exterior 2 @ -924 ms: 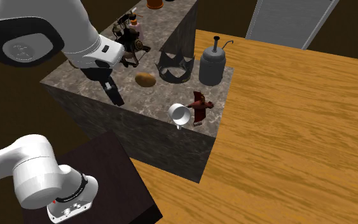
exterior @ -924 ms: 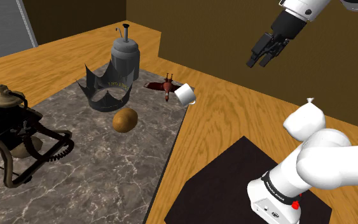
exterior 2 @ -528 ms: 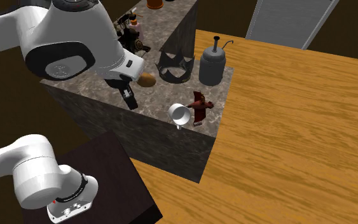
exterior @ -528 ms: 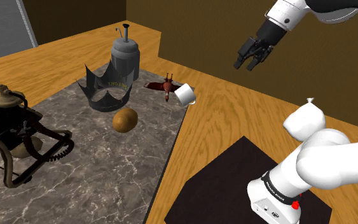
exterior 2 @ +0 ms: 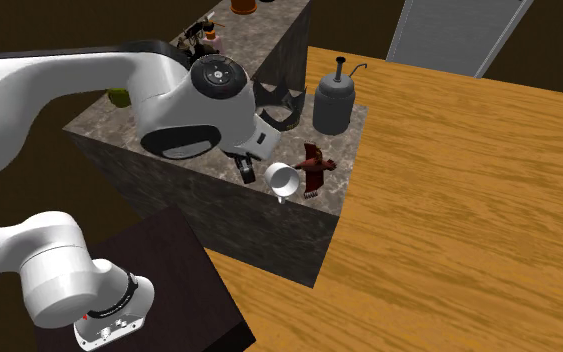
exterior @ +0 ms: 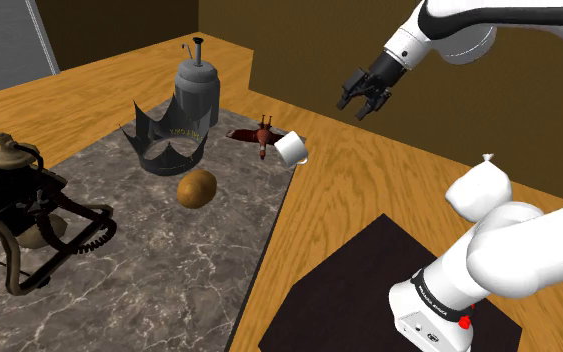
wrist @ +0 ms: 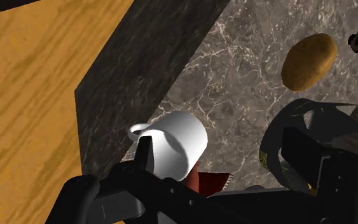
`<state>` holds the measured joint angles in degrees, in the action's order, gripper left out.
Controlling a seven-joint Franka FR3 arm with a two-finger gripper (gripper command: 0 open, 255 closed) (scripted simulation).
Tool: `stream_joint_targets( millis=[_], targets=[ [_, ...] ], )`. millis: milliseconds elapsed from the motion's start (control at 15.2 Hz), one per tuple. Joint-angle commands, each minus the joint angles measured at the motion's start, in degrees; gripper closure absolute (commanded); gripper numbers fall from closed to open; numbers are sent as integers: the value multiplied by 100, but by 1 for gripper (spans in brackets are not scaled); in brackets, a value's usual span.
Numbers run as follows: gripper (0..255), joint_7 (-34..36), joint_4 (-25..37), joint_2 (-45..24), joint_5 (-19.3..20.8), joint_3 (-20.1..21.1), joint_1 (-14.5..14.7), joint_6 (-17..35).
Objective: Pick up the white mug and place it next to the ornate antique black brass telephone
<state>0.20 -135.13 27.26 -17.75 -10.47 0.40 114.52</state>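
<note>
The white mug (exterior: 292, 149) lies on its side at the corner of the marble counter (exterior: 149, 250), beside a small red figure (exterior: 263, 135). In the second exterior view the mug (exterior 2: 283, 180) has its mouth toward the camera. My gripper (exterior: 362, 95) hangs open in the air, up and to the shoulder view's right of the mug, touching nothing. In the wrist view the mug (wrist: 174, 145) sits just beyond one finger (wrist: 144, 156), and the gripper (wrist: 222, 159) is open. The black and brass telephone (exterior: 9, 200) stands at the counter's far left end.
A brown potato (exterior: 197, 187), a dark crown-shaped piece (exterior: 169, 135) and a grey metal jug (exterior: 197, 85) stand on the counter between mug and telephone. Beyond the counter's edge by the mug lies the wooden floor (exterior: 389, 180). My dark stand (exterior: 369, 300) is at lower right.
My gripper has swung to the shoulder view's left and a little lower, closer to the mug. The mug and the other things have not moved.
</note>
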Motion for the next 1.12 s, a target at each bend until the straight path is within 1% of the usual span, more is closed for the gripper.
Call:
stream_joint_targets(
  millis=[0, 198, 396, 594, 726, 1056],
  targets=[
    [0, -158, 71, -437, -369, -174, 77, 316],
    [0, -478, 246, -1086, -998, -436, 202, 648],
    [0, -870, 503, -1775, -1743, -662, 306, 852],
    [0, -1291, 839, -2500, -2564, -815, 344, 914],
    [0, -1556, 1102, -2994, -3122, -863, 317, 883],
    [0, -1687, 1107, -3227, -3382, -763, 372, 1078]
  ],
)
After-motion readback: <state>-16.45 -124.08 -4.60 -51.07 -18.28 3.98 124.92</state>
